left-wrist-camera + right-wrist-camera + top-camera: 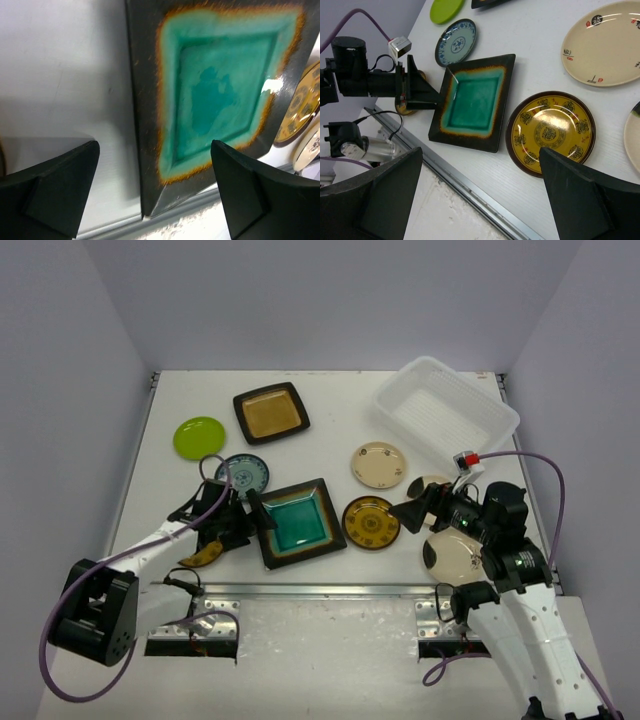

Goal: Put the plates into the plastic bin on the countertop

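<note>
The teal square plate point(300, 523) point(215, 90) point(472, 102) lies flat near the countertop's point(330, 390) metal front edge. My left gripper point(256, 514) point(154, 145) is open at its left side. One finger hangs over bare table, the other over the plate's near rim, and the plate's corner sits between them untouched. My right gripper point(412, 512) point(480, 152) is open and empty, hovering beside the yellow-brown round plate point(371, 522) point(551, 131). The plastic bin point(446, 407) stands empty at the back right.
On the table lie an amber square plate point(271, 412), a lime green plate point(199, 436), a blue-patterned plate point(243, 474) and a cream plate point(379, 464). Another cream plate point(455, 555) sits under my right arm, and a brown plate point(203, 556) under my left.
</note>
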You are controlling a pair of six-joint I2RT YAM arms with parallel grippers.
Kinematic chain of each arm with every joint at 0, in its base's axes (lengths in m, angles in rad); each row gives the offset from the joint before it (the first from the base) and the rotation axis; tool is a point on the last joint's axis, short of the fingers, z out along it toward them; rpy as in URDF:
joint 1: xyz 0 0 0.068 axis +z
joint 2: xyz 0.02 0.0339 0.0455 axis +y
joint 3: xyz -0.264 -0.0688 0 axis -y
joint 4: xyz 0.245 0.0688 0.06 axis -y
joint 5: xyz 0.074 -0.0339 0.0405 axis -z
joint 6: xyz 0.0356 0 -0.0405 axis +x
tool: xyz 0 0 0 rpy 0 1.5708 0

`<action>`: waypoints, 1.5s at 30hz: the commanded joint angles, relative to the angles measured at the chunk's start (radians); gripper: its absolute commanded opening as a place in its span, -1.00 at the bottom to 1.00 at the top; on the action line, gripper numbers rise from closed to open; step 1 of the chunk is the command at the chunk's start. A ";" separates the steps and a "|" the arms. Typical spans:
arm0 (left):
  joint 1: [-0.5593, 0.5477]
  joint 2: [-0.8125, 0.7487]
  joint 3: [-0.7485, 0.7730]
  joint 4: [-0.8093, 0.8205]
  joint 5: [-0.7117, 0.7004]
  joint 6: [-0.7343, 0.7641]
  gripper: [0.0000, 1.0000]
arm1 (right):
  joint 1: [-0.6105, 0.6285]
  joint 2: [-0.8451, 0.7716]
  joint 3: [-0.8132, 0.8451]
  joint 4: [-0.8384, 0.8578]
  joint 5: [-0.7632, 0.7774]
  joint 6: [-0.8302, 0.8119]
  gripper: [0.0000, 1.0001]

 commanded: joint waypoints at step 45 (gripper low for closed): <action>0.004 -0.525 0.081 0.155 0.234 -0.249 -1.00 | 0.012 0.512 -0.124 0.512 -0.411 0.137 0.80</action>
